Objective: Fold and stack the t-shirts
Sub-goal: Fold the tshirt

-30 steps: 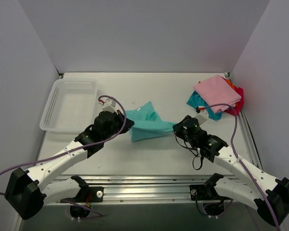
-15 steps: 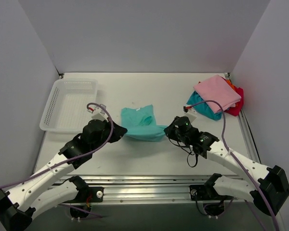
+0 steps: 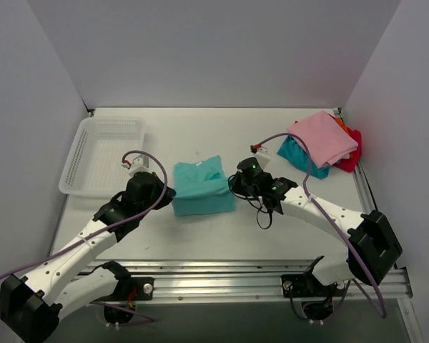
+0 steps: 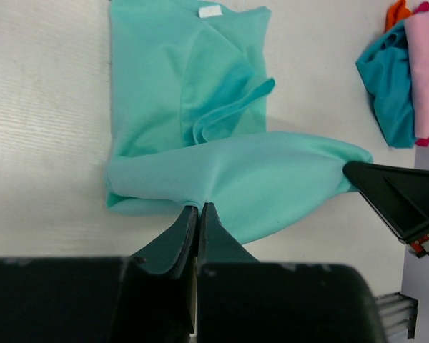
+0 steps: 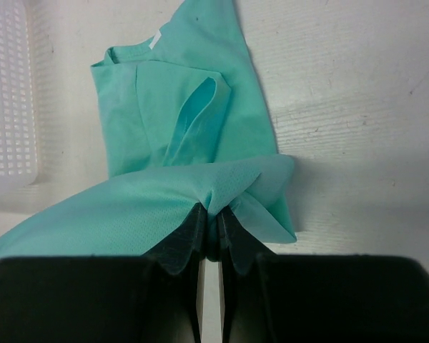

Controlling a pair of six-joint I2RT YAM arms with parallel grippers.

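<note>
**Table** [image 3: 222, 136]: one, pale grey, carrying everything else.

**Arms:** two, both mine. The left arm [image 3: 86, 239] and right arm [image 3: 322, 214] reach in from the near edge and converge on the middle of the table.

**Basket** [image 3: 100, 157]: one, white plastic mesh, at the far left. Its corner also shows in the right wrist view [image 5: 7, 86]. It lies beside the spread garment without touching it.

**Teal-green t-shirt** [image 3: 200, 187]: one, lying between my two claws at the centre of the table, roughly rectangular from above. In the wrist views [image 4: 200, 107] [image 5: 179, 121] the collar end lies flat on the far side. One sleeve is folded onto the body, and a near layer of cloth is raised across the lower part.

**Folded t-shirts:** four, piled at the far right corner, well apart from the teal-green one.
- The pink t-shirt [image 3: 322, 137] is on top.
- The teal-blue t-shirt [image 3: 294, 151] shows beneath it on the left.
- The red t-shirt [image 3: 352, 158] shows at the right edge.
- The orange t-shirt [image 3: 349, 130] shows only as a sliver at the back.

**Claws:** two.
- My left claw [image 4: 199, 207] has its fingers pressed together, pinching the raised near layer of the teal-green t-shirt at its left side.
- My right claw [image 5: 213, 209] is likewise clamped on that layer at the right side.
</note>
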